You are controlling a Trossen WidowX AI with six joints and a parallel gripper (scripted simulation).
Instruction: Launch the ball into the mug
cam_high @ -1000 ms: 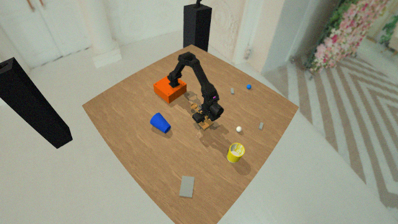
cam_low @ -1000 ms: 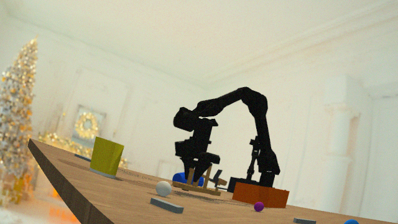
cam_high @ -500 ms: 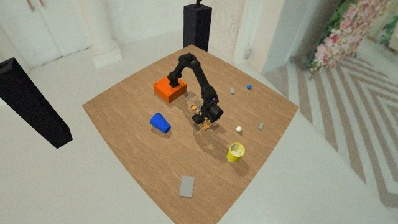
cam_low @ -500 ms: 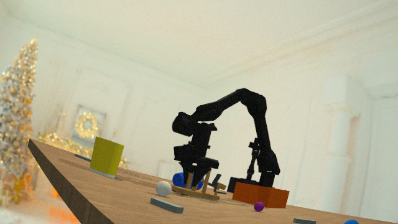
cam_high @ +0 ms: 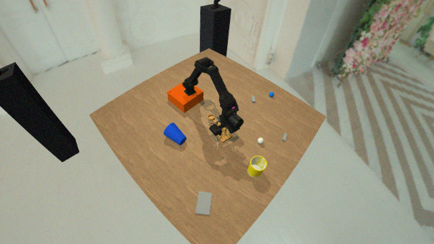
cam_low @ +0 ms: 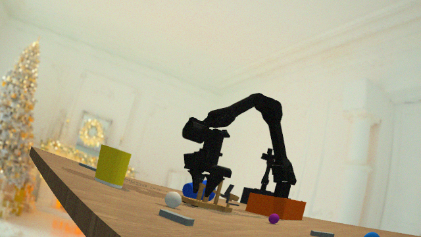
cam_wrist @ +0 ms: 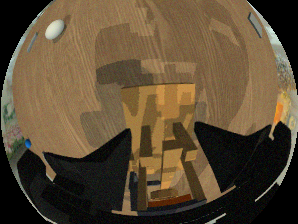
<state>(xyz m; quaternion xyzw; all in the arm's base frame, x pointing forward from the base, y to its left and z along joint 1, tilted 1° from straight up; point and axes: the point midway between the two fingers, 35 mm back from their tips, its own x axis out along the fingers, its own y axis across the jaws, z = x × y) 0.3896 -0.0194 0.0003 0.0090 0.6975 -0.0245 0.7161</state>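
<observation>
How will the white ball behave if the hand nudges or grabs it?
The white ball is round and lies free on the flat table, so a nudge likely sends it rolling. It looks smooth, so it may squirt out of an off-centre pinch. It looks small and probably light.

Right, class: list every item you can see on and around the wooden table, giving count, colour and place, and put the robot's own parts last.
Table: one, brown wood, centre of the room.
Catapult: one, light wood, mid-table under the gripper.
Mug: one, yellow, upright, near the table's front right.
Cup: one, blue, on its side, left of the catapult.
Balls: three; white beside the mug, blue at far right, purple by the orange base.
Flat blocks: three, grey; large at front, small and at right.
Pillars: two, black; behind, at left.
Arm base: one, orange box.
Arm: one, black.
Gripper: one, black, fingers apart astride the catapult.
</observation>
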